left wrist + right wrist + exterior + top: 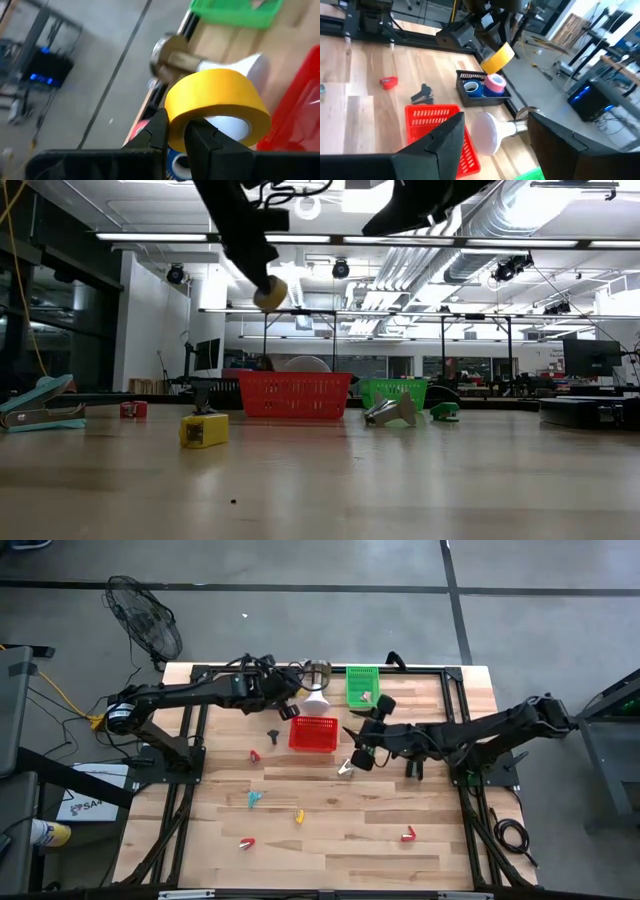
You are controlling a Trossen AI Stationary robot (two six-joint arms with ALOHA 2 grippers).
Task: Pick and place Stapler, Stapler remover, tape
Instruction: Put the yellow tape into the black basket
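A yellow tape roll (215, 100) hangs in the air with my left gripper (179, 137) shut on it. It is above a black tray (482, 96) that holds a blue roll (471, 88) and a pink roll (494, 83). The same yellow roll (270, 293) shows well clear of the table in the low view. My right gripper (495, 145) stands open and holds nothing, just right of the red basket (313, 733). A silvery stapler-like thing (345, 768) lies on the table below it. Small claw-like staple removers lie scattered on the wood: red (255, 754), teal (255, 798) and yellow (298, 817). My left gripper pinches the wall of the yellow roll (176, 119) at its near rim, one finger (202, 142) in the hollow and one (157, 132) outside. The roll is lifted clear and sticks out tilted beyond the fingertips, above the tray.
A green basket (362, 683) stands at the far edge, with a white funnel-shaped thing (316, 698) beside it. A small black piece (273, 732) lies left of the red basket. Two more red removers (246, 842), (408, 834) lie near the front.
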